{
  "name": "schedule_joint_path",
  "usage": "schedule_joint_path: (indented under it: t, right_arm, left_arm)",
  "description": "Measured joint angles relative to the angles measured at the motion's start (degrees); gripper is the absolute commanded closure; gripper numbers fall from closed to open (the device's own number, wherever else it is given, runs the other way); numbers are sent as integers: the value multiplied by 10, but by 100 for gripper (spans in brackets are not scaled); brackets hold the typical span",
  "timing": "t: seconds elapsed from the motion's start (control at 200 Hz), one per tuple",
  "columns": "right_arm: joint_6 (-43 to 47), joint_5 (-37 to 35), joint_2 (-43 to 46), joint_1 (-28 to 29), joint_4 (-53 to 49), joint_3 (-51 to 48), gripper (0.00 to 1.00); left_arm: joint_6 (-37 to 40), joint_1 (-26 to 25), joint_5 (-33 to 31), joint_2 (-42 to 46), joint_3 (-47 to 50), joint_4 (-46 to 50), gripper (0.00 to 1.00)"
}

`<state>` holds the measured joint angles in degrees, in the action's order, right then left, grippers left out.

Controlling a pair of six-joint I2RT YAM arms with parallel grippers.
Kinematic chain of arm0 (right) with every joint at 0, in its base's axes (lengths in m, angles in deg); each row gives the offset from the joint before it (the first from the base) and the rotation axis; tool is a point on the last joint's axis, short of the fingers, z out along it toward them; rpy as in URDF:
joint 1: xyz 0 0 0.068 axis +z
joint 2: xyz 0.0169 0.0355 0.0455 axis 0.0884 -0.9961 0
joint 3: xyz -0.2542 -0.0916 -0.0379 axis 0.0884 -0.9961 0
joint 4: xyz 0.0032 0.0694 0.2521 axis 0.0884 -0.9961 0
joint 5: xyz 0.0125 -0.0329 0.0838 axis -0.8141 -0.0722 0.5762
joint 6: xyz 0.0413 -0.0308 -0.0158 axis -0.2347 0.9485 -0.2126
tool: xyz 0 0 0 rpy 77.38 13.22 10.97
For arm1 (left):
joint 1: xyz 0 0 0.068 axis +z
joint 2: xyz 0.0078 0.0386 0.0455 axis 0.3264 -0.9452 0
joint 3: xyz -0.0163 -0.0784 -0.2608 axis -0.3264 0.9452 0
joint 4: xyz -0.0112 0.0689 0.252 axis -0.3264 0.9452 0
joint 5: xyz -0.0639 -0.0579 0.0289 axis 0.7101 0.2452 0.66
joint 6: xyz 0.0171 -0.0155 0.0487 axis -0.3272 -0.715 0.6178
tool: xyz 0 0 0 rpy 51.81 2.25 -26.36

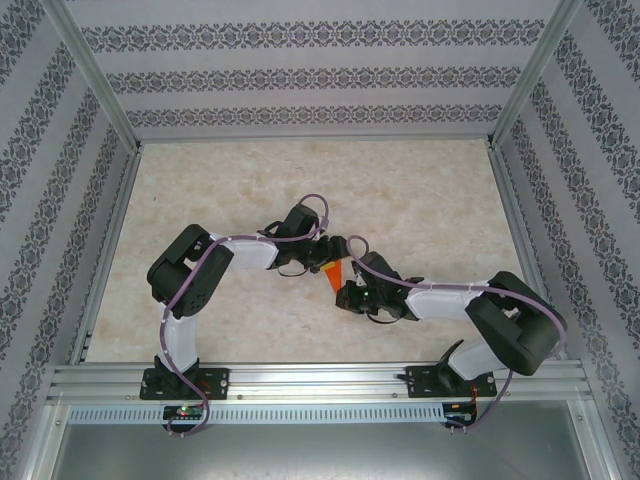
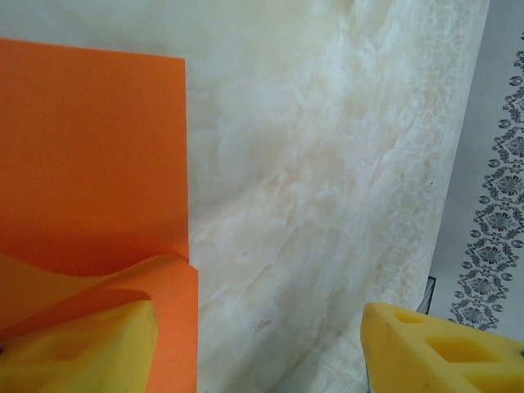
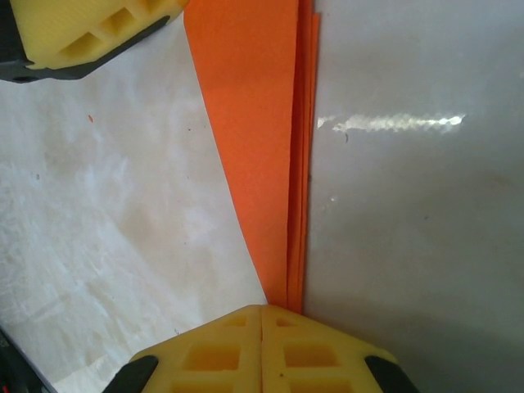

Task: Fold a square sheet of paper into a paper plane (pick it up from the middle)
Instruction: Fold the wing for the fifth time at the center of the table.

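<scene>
The orange paper plane lies folded on the table between my two grippers. In the right wrist view the paper plane is a long narrow wedge with stacked layers along its right edge. Its pointed end runs under the tips of my right gripper, whose jaws are pressed together on top of it. My left gripper stands open over the wide end of the paper plane. A loose flap curls up against its left finger, while the right finger hangs over bare table.
The pale marbled table is walled by patterned panels and metal posts. Both arms bend toward the middle, wrists nearly touching. A metal rail runs along the near edge.
</scene>
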<state>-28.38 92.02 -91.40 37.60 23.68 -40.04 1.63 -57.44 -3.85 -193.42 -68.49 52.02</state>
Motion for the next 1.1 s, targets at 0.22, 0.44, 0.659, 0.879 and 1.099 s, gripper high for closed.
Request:
schedule_joint_path:
  t: [0.22, 0.44, 0.659, 0.879, 1.099]
  right_arm:
    - [-2, -2, 65, 1, -43, -26, 92]
    - [-1, -6, 109, -12, -42, -4, 90]
    - [-9, -12, 42, -12, 23, 28, 92]
    - [-33, -21, -8, -12, 82, 25, 95]
    - [-49, -37, -45, -13, 117, 25, 96]
  left_arm:
    - [0, 0, 0, 0, -1, 1, 33]
    - [0, 0, 0, -1, -2, 3, 33]
    - [0, 0, 2, -2, -5, 7, 33]
    - [0, 0, 2, -2, -6, 9, 33]
    - [0, 0, 2, -2, -6, 9, 33]
